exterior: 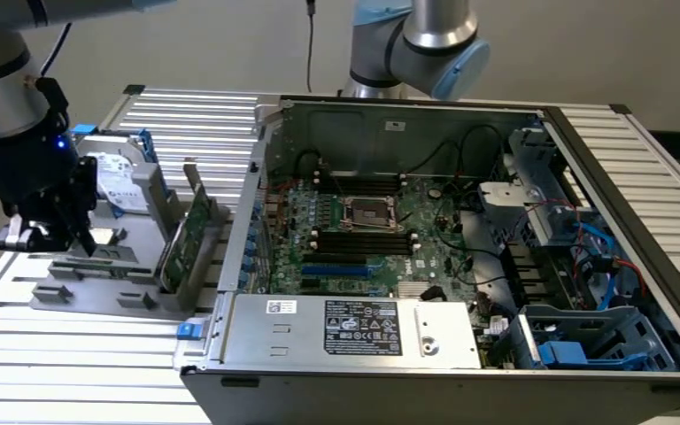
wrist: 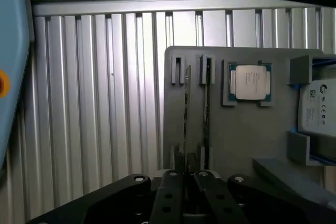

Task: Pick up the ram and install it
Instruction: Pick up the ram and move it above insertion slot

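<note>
The ram [wrist: 186, 108] is held on its edge above the grey holder [wrist: 236, 140], seen as a thin dark strip. My gripper [wrist: 185, 169] is at the near end of that stick, shut on it from both sides. The stick is out of its slot. A second stick [wrist: 208, 103] stands in the neighbouring slot. In the exterior view my gripper [exterior: 74, 243] hangs low over the holder [exterior: 92, 297] at the left, beside the open computer case [exterior: 623, 177]. The black memory slots [exterior: 364, 237] lie by the processor socket [exterior: 370, 212].
A processor chip [wrist: 250, 81] and a hard drive [wrist: 317, 103] rest on the holder. A taller green card [exterior: 187, 235] stands on edge between holder and case. The case holds a power supply [exterior: 352, 323], cables and blue drive bays [exterior: 576, 341]. A second arm [exterior: 435, 44] stands behind the case.
</note>
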`<control>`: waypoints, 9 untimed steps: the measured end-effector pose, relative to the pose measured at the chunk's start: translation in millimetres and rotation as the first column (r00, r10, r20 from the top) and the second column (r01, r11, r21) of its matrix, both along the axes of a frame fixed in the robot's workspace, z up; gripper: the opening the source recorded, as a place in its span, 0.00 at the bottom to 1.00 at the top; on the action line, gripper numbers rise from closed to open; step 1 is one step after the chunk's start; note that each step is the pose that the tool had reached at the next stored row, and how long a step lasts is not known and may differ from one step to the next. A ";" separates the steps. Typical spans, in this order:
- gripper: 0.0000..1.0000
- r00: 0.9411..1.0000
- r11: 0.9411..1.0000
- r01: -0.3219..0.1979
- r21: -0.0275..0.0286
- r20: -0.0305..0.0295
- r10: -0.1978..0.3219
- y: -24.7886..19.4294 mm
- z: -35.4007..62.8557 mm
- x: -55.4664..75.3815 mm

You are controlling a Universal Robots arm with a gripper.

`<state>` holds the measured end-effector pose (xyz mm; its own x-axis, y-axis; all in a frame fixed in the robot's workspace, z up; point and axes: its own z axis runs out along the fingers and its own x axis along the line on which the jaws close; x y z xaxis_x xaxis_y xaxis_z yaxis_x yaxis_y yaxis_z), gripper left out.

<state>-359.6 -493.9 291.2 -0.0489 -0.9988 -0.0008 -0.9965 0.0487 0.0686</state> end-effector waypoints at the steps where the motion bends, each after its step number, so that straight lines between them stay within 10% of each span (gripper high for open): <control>1: 0.14 1.000 1.000 0.000 0.000 -0.002 0.000 0.0 4.4 4.5; 9: 0.14 1.000 1.000 0.000 0.004 -0.010 0.000 0.0 38.7 40.8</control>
<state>-318.7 -493.9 330.0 -0.0488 -0.9988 -0.0045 -0.9957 0.0483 0.0788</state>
